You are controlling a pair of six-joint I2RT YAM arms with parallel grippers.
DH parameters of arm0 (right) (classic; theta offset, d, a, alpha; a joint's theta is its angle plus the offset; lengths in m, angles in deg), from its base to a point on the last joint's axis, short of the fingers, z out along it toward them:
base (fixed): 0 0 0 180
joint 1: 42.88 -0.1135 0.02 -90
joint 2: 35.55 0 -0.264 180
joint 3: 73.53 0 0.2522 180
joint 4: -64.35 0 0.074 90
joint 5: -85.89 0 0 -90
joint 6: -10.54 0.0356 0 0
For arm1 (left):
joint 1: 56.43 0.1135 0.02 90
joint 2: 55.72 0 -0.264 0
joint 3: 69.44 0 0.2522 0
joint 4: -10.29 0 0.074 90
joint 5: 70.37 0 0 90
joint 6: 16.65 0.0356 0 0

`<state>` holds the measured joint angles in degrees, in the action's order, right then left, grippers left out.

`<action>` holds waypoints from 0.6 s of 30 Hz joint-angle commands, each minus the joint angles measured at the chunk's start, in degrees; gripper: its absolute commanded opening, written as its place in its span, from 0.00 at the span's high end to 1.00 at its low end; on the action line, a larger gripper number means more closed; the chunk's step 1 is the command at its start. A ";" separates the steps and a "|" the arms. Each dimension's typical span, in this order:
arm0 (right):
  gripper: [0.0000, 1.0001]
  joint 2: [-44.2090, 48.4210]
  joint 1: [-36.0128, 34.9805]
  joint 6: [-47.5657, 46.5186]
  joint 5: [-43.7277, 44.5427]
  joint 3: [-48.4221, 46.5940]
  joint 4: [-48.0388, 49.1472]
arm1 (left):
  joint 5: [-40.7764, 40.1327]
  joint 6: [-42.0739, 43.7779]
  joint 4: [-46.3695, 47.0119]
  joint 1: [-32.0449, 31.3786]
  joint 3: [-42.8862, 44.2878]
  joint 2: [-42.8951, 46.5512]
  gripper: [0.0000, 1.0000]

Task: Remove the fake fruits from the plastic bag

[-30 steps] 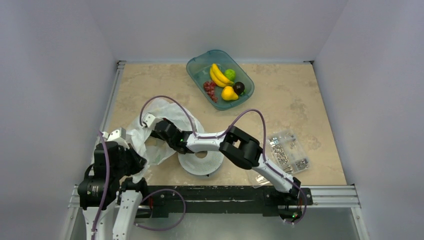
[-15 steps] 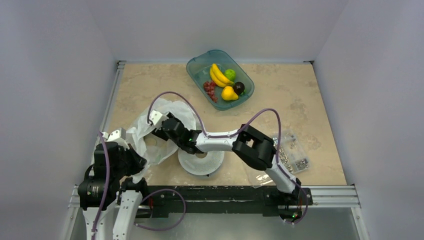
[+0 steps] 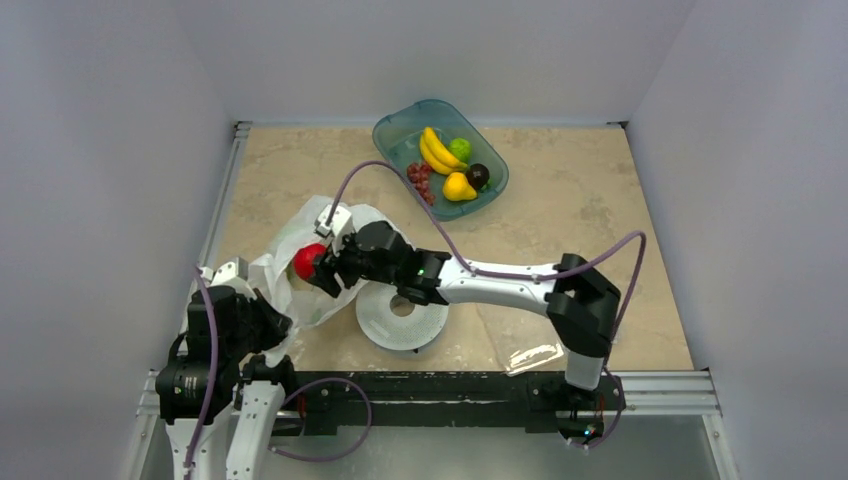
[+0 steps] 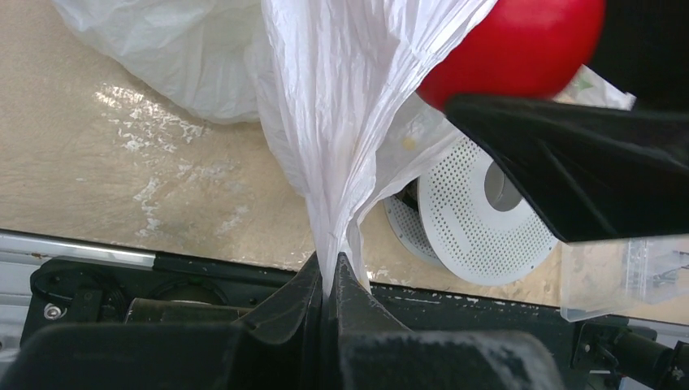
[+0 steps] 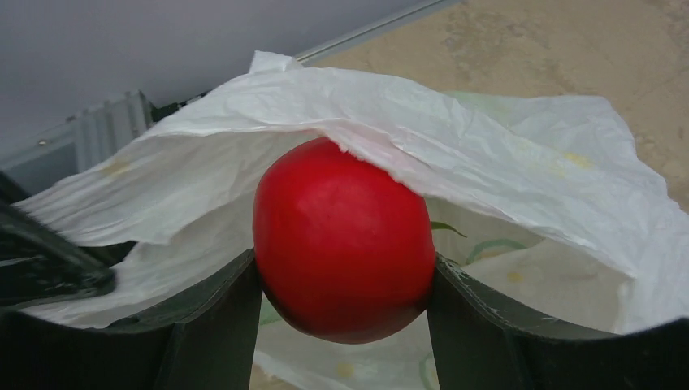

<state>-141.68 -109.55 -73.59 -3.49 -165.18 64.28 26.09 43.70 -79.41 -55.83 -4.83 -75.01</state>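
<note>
table [image 3: 620, 190]: hard, flat top under both sets of jaws. A dropped fruit would likely roll on it.
plastic bag [image 3: 300, 222]: slack and crumpled. One pleat is pinched in the left jaws, and the mouth edge is draped over the fruit held in the right jaws. Risk: the film gets dragged out with the fruit, or is torn at the pinch if pulled hard. It cannot be told whether anything else is inside.
tub [image 3: 400, 125]: well beyond the right jaws, with other fruit in it.
perforated disc [image 3: 400, 322]: just beside the right jaws, under that forearm. It could be clipped on a low swing.
left gripper [image 4: 329, 272]: closed tight on the gathered pleat, nothing else held. Risk: the thin film slips through, the anchor is lost, and the bag rides up with the fruit.
right gripper [image 5: 343, 272]: jaws spread to the fruit's width and clamped on both flanks.
red apple [image 5: 341, 227]: between the right jaws at the bag mouth, its top tucked under the film edge, judged not yet clear of the bag. Risk: the skin is glossy and round and is gripped at only two contacts, so a snag on the film could pop it out.
</note>
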 commanded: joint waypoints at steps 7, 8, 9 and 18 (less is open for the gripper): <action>1.00 18.47 8.68 8.42 -2.74 1.02 -12.20 | -0.72 -1.88 3.02 -0.08 0.30 -0.84 1.00; 1.00 19.56 9.92 8.66 -1.19 0.91 -13.11 | -0.68 -1.82 3.14 -0.12 0.27 -0.88 1.00; 1.00 20.24 11.33 8.59 1.37 0.33 -14.16 | -0.48 -1.66 3.11 -0.08 0.22 -0.99 1.00; 1.00 11.61 28.00 7.77 15.05 -10.44 -22.59 | 1.31 -2.07 3.23 -0.01 -1.59 -1.22 1.00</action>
<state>-125.74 -86.45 -65.70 3.88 -171.82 45.62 26.42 42.41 -78.04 -55.83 -6.03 -75.64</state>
